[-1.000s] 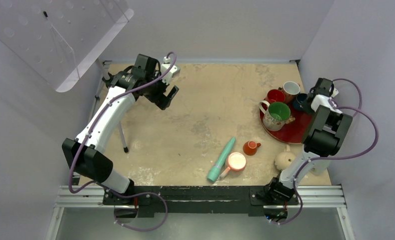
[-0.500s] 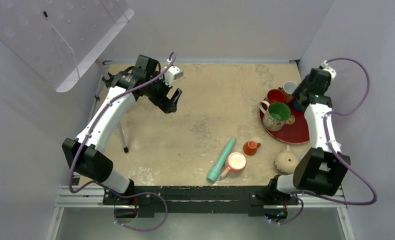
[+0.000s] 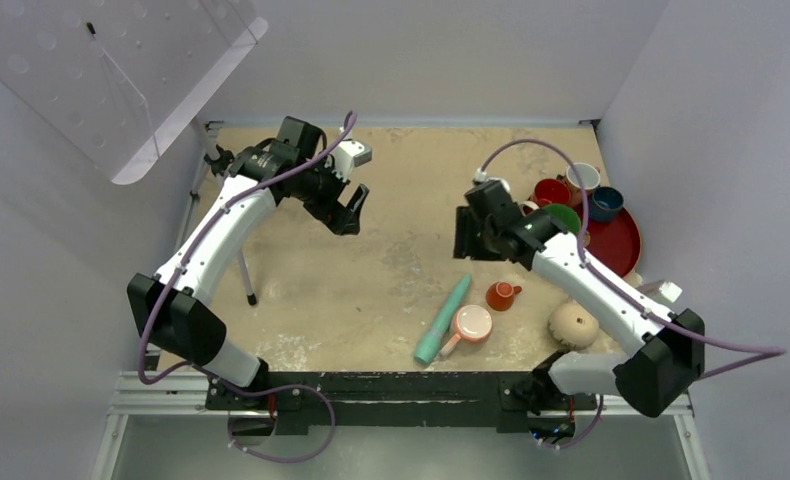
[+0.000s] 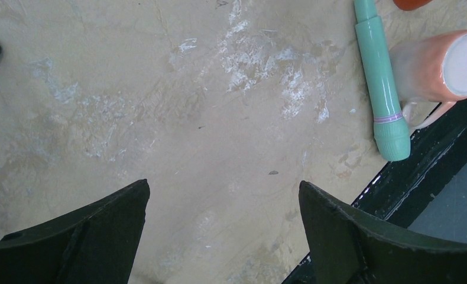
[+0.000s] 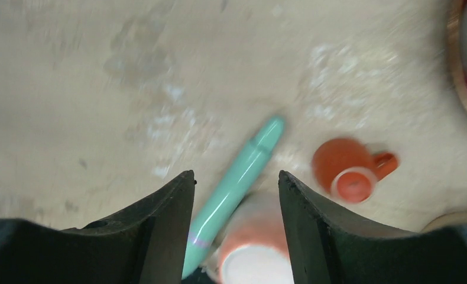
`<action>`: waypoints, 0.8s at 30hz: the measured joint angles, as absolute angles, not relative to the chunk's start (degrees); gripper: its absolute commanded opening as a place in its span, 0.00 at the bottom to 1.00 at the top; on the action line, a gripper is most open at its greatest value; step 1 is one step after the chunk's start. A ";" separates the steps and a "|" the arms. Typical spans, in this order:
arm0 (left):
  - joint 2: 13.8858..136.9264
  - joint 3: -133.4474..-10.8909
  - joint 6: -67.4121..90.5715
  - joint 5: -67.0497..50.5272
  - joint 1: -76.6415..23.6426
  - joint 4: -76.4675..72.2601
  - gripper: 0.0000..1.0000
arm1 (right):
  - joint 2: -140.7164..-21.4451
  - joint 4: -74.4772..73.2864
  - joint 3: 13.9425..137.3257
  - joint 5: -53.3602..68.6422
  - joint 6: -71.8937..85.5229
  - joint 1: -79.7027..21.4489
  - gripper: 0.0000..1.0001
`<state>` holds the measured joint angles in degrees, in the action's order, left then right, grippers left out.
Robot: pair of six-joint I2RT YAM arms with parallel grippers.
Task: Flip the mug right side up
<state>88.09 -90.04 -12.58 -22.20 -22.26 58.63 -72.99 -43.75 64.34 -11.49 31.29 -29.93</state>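
The mug (image 3: 574, 325), a peach one, sits near the table's front edge, right of centre, and looks mouth down, its flat bottom up. In the right wrist view part of the mug (image 5: 451, 222) shows at the lower edge. My right gripper (image 3: 463, 235) hovers over the middle of the table, just behind the mug. Nothing is held between the open fingers of the right gripper (image 5: 236, 177). My left gripper (image 3: 351, 210) hangs open and empty over the far left part of the table, its jaws wide in the left wrist view (image 4: 224, 189).
A teal cylinder (image 3: 443, 320), the peach mug (image 3: 471, 323) and a small orange cup (image 3: 502, 295) lie left of a round beige thing. The red tray (image 3: 621, 245) at the far right holds several cups. A grey tripod leg (image 3: 243, 270) with a black foot stands at the left.
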 measured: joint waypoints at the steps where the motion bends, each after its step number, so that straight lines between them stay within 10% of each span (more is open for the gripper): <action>1: 88.09 -89.82 -12.58 -22.22 -22.26 58.61 1.00 | -73.01 -45.36 64.36 -11.73 33.17 -34.00 0.59; 2: 88.07 -89.73 -12.58 -22.26 -22.26 58.70 1.00 | -73.14 -46.98 64.38 -11.90 35.09 -37.56 0.60; 4: 88.07 -89.60 -12.58 -22.33 -22.26 58.72 1.00 | -73.84 -49.67 64.40 -12.56 38.74 -43.90 0.98; 24: 86.65 -87.29 -12.58 -22.39 -22.26 57.95 1.00 | -74.83 -60.80 57.28 -16.03 62.94 -57.47 0.99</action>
